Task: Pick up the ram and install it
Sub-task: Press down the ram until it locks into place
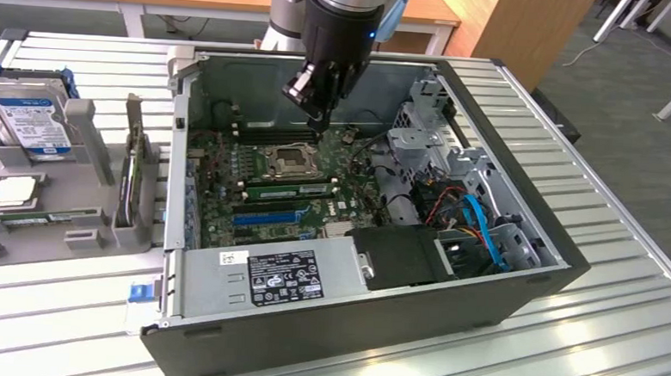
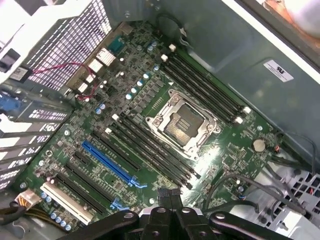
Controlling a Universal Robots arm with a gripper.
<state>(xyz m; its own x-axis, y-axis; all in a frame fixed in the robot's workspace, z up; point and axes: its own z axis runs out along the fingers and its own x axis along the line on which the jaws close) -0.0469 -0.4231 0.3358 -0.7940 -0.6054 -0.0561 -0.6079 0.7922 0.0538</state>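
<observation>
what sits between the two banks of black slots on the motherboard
The cpu socket, mid-motherboard, with a bank of slots along each side; the wrist view shows it best.

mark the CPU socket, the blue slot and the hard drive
CPU socket (image 2: 181,124), wrist view, on its bare centre.
Blue slot (image 2: 107,162), wrist view, mid-length of the slot.
Hard drive (image 1: 32,119), exterior view, on its blue-and-white label.

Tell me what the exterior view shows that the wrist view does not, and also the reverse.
The exterior view adds the hard drive in a grey holder beside the case, the power supply and the blue cables. The wrist view adds a coin battery and a red wire. Both share the motherboard, its CPU socket, the blue slot and the gripper above the board.
</observation>
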